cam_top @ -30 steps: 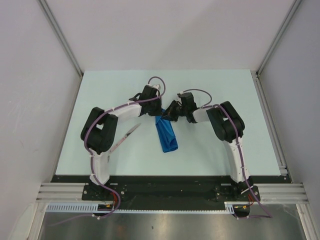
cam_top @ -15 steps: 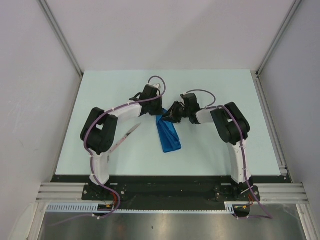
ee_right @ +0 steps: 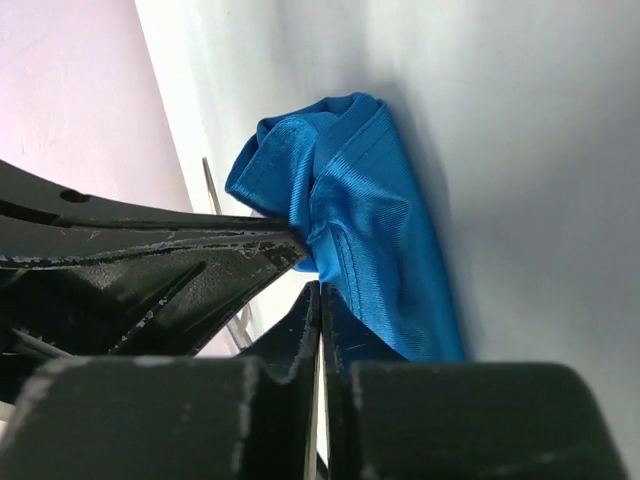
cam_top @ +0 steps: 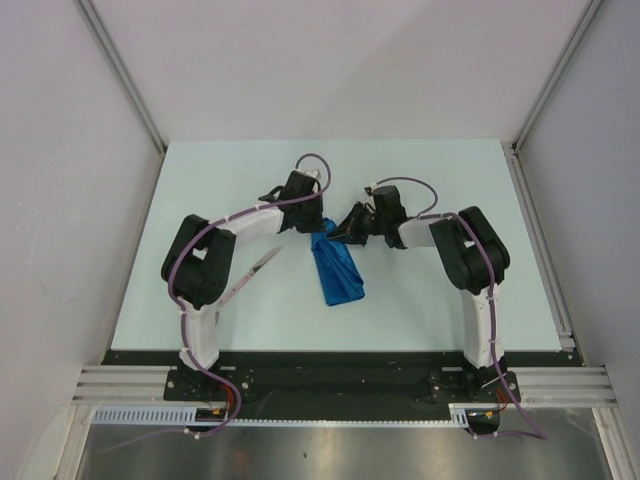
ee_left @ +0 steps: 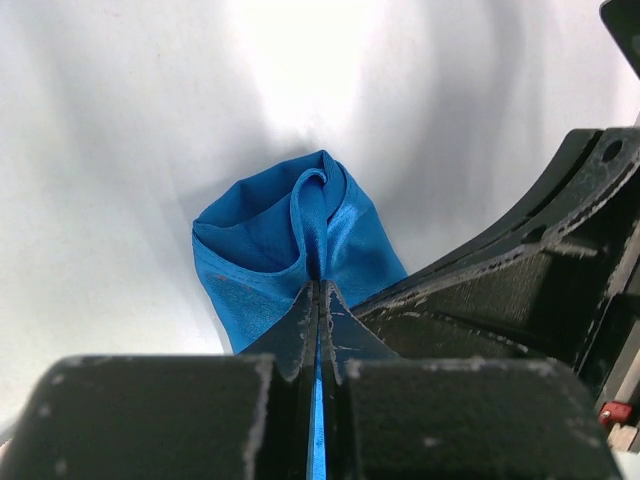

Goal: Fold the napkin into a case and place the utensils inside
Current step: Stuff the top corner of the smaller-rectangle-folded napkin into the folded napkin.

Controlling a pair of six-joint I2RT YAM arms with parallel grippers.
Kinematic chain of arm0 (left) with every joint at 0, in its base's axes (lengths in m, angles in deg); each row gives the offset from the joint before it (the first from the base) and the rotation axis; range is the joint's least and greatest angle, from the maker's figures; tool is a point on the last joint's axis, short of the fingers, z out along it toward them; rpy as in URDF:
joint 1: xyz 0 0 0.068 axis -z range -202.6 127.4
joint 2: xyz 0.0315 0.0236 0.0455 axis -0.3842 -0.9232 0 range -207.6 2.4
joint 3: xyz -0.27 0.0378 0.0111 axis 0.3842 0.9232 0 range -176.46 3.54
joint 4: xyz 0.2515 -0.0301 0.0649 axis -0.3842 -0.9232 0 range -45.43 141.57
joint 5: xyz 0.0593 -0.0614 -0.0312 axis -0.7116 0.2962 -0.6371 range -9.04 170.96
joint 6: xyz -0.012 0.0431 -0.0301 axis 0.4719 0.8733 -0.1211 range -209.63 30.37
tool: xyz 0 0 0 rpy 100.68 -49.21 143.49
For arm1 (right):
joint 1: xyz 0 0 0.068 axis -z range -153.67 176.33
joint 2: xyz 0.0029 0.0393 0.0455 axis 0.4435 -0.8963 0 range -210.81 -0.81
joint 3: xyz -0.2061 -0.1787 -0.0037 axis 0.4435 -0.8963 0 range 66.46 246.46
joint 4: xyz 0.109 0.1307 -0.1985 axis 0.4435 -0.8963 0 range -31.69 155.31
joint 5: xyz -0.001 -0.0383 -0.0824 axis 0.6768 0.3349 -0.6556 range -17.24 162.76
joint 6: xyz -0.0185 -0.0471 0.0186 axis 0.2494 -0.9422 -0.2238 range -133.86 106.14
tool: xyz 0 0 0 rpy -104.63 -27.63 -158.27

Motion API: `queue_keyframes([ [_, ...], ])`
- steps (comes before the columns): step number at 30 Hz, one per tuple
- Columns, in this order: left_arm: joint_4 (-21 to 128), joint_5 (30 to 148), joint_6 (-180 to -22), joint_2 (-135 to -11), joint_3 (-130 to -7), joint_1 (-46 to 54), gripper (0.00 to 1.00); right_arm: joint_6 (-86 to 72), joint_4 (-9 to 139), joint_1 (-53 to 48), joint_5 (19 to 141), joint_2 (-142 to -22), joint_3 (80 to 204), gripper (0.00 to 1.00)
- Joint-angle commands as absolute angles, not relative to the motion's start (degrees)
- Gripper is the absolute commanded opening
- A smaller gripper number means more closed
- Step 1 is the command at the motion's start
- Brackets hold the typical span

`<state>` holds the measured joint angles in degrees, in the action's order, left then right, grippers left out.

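Observation:
The royal-blue napkin (cam_top: 338,268) lies folded into a narrow oblong case on the table, its far end bunched up between the two grippers. My left gripper (cam_top: 319,226) is shut on that far end, and a strip of blue cloth shows between its jaws (ee_left: 318,288). My right gripper (cam_top: 336,233) is shut too, its tips (ee_right: 320,286) against the napkin's (ee_right: 370,230) edge, with no cloth seen between the jaws. One silver utensil (cam_top: 256,271) lies on the table left of the napkin, under the left arm. It shows as a thin line (ee_right: 209,186) in the right wrist view.
The pale table (cam_top: 430,300) ends at a black rail in front, with metal frame posts at the back corners. The right gripper's dark fingers (ee_left: 520,270) fill the right side of the left wrist view, close to the left gripper.
The right gripper opened briefly and shut again, its wrist shifting a little to the right. The napkin's near end swung slightly right. The left arm stayed put, still pinching the cloth.

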<state>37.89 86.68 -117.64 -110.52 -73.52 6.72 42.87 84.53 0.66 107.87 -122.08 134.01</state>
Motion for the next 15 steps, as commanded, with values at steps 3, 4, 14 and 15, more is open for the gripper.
queue_keyframes([
  [3,38.3,87.5,-117.7,-109.1,-73.5,6.7,0.00,42.6,86.0,1.1,108.0,-122.8,136.8,0.00],
  [4,38.4,87.7,-117.8,-109.0,-73.5,6.7,0.00,42.6,85.7,1.1,107.8,-123.3,137.4,0.00],
  [14,39.5,89.0,-118.7,-109.1,-72.9,6.7,0.00,48.4,90.3,-1.0,107.3,-130.6,144.5,0.00],
  [15,40.1,89.3,-118.8,-109.2,-72.7,6.7,0.00,49.1,92.3,-1.3,107.3,-131.2,145.0,0.00],
])
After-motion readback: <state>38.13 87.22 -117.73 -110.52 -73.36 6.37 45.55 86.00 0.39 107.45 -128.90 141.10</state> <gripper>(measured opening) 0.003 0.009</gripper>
